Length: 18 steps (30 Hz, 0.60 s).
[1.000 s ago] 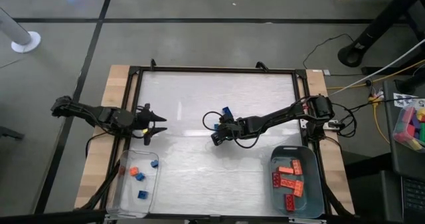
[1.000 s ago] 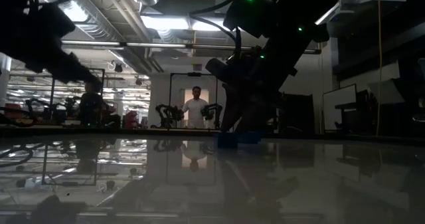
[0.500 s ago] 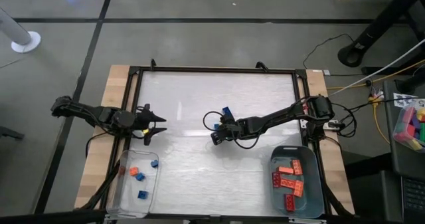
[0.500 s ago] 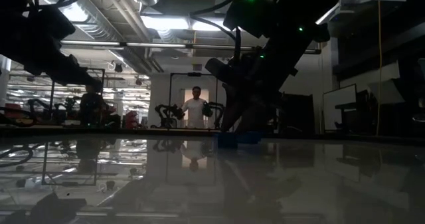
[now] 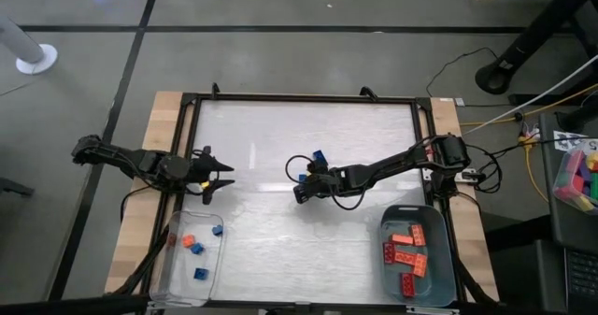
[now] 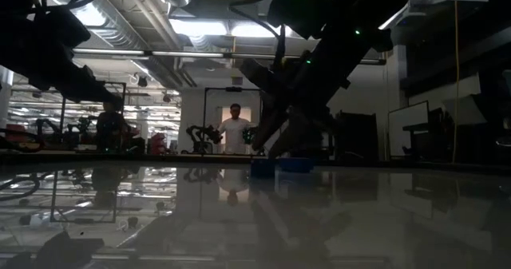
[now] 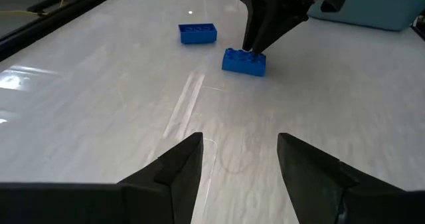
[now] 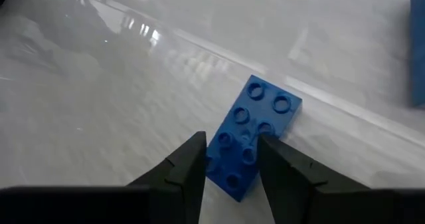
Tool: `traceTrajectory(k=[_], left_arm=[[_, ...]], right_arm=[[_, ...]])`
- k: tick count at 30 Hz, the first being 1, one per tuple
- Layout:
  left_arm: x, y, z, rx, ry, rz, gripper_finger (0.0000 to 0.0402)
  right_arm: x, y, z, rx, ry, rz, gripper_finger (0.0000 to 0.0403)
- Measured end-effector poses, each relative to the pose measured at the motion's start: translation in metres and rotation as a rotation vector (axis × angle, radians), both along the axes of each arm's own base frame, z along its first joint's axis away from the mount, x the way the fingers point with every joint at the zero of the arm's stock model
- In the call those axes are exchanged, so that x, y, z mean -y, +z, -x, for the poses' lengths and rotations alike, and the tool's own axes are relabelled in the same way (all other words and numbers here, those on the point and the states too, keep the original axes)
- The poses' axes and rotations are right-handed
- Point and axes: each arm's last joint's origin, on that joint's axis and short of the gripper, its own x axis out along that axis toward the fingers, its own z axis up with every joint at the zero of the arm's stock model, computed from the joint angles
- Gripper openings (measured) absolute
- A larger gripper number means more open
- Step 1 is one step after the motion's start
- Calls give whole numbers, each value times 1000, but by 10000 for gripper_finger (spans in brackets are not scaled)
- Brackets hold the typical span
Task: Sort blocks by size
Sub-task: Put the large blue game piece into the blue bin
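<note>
Two long blue bricks lie on the white table near its middle: one free (image 5: 318, 156) (image 7: 197, 32), one under my right gripper (image 7: 244, 61) (image 8: 255, 134). My right gripper (image 5: 301, 190) (image 8: 231, 147) points down at this brick, its fingers close together at the brick's sides. My left gripper (image 5: 220, 177) (image 7: 240, 151) is open and empty, level at the table's left side. Small orange and blue bricks (image 5: 194, 247) lie in a clear tray (image 5: 166, 268). Long red and orange bricks (image 5: 407, 254) lie in a grey tray (image 5: 439, 278). My right gripper has the blue brick by its two long sides (image 8: 219, 159), near one end, between its two fingers. The fingers (image 7: 255, 41) come from above, slanting from the table's right, and lie across the brick. The brick lies flat on the table, studs up.
The table has a black frame (image 5: 187, 147). The clear tray stands at the near left corner, the grey tray at the near right. A pile of pink, green and yellow bricks (image 5: 579, 175) sits off the table to the right. A person (image 6: 235, 129) stands in the room behind.
My right gripper has shifted a little toward the table's left edge, and the blue brick between its fingers has slid along the table with it. The other blue brick and my left arm have kept still.
</note>
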Motion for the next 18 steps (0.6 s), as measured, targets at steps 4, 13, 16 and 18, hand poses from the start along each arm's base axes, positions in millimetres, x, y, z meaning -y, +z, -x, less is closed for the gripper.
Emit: traceTrajectory(k=[4, 13, 16, 18], left_arm=[[0, 0, 0, -1, -2, -5, 182], [0, 0, 0, -1, 0, 0, 182], [0, 0, 0, -2, -2, -5, 182], [0, 0, 0, -2, -1, -5, 182]], right_arm=[[0, 0, 0, 3, -1, 0, 140], [1, 1, -1, 23, -24, 17, 259], [1, 1, -1, 32, -69, 10, 293], [1, -1, -1, 31, -86, 9, 305]])
